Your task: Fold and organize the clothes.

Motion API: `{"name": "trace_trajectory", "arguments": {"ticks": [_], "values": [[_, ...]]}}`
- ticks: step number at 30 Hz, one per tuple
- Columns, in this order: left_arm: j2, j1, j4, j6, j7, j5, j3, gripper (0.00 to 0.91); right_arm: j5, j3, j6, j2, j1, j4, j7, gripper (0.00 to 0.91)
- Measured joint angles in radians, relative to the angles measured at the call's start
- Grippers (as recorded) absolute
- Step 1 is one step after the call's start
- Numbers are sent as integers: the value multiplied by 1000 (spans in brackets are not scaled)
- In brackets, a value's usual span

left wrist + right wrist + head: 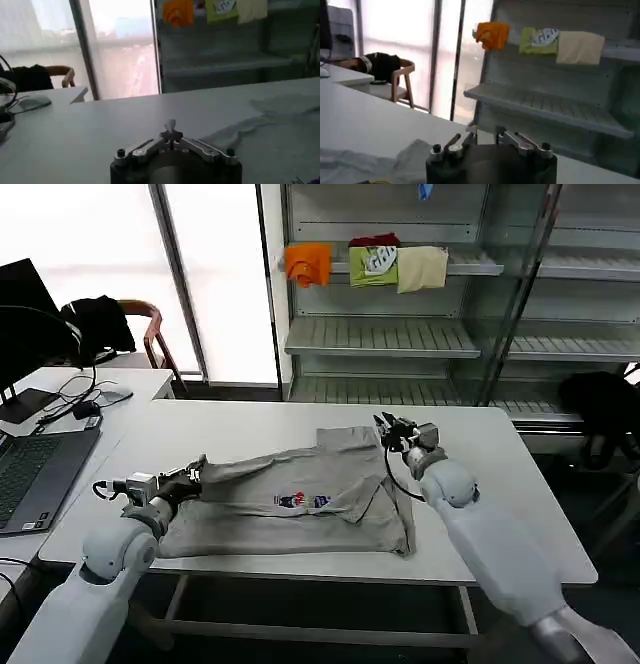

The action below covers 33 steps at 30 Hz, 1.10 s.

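A light grey shirt [300, 494] lies spread and rumpled across the middle of the white worktop [520, 484], its small multicoloured chest print [300, 501] facing up near the frame's centre. At the shirt's left edge the left end effector [196, 474] is held raised above the cloth, its fingers drawn together to a tip in the left wrist view [171, 126], though whether they pinch fabric cannot be told. At the shirt's upper right corner the right end effector [392, 429] hovers above the cloth with its fingers apart [485, 137]. A laptop [30, 474] rests at the left edge. Behind, in the upper centre, a shelf [470, 264] carries orange, green and cream folded garments [365, 264].
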Motion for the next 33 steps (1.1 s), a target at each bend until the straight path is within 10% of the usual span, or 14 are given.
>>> {"name": "trace_trajectory", "arguments": {"ticks": [11,14,33], "values": [[-6,-24,-20,-3,-3,-20,18,0,-52,7,-8,142,109,-327,-66,725],[-6,-28,-22,-4,-3,-22,18,0,-67,8,-12,166,120,-360,-83,0],[-16,-27,-32,-10,-3,-35,14,0,-117,1,-24,190,117,-385,-154,0]]}}
